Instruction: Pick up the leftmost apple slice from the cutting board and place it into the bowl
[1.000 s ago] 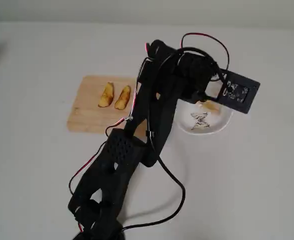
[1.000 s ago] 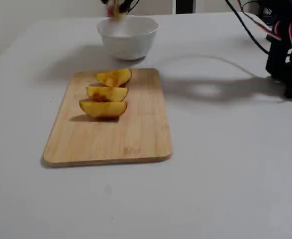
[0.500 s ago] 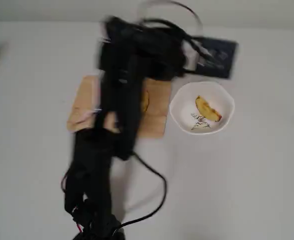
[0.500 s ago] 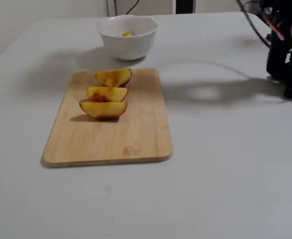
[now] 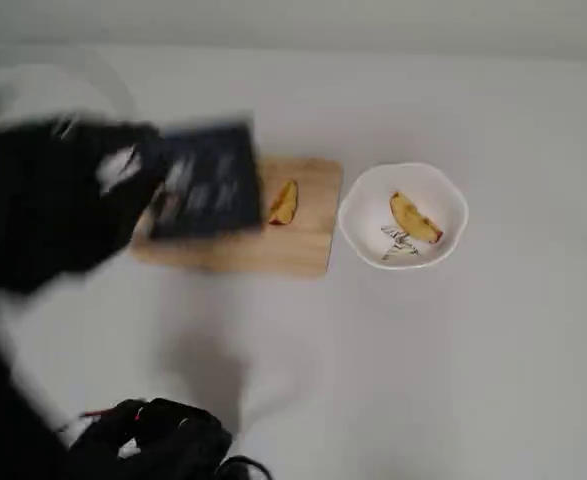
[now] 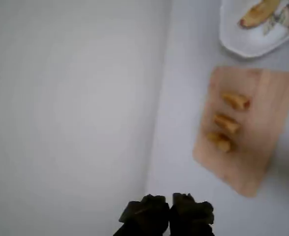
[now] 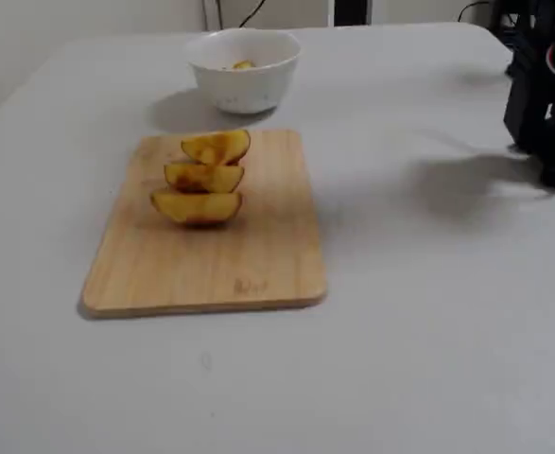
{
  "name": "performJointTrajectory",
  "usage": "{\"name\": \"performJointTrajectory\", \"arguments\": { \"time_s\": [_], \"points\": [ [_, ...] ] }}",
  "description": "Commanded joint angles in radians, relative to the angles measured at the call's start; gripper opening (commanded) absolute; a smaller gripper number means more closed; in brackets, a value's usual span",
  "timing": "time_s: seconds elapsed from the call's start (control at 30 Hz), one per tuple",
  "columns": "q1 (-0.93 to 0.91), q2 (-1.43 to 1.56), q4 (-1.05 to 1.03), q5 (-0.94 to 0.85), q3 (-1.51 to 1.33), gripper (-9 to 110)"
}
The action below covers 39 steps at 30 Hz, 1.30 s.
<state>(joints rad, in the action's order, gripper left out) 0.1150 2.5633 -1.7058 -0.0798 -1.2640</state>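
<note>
**Apple slice lying in the bowl, pincer empty and closed**

Where the white bowl (image 5: 403,216) stands on the pale table (image 5: 493,350), just beside one short end of the cutting board (image 5: 303,250), the leftmost apple slice (image 5: 414,218) is seen lying inside it in the overhead view, next to the small grey mark on the bowl's floor. In the wrist view the same slice (image 6: 259,13) is shown in the bowl (image 6: 242,44) at the top edge, with the board (image 6: 262,147) below it. In the fixed view only a small yellow bit of the slice (image 7: 243,65) is visible over the bowl's (image 7: 244,83) rim.

Three slimmer slices (image 7: 201,177) are left on the cutting board (image 7: 211,274) in a close row, across the middle of the board. In the overhead view only one of them (image 5: 283,203) is uncovered; the rest of the board is hidden by the blurred black arm (image 5: 63,200).

The pincer (image 6: 169,216) is seen at the bottom edge of the wrist view, well apart from the bowl, its two dark fingers (image 6: 146,212) pressed together with nothing held between them.
</note>
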Motion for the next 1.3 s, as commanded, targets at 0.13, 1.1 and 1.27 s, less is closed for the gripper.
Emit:
{"name": "performJointTrajectory", "arguments": {
  "time_s": [0.13, 1.1, 1.27],
  "points": [
    [-0.006, 0.543, 0.124, 0.003, -0.511, 0],
    [-0.048, 0.761, 0.500, -0.009, -1.658, 0],
    [-0.037, 0.761, 0.535, 0.008, -1.724, 0]
  ]
}}
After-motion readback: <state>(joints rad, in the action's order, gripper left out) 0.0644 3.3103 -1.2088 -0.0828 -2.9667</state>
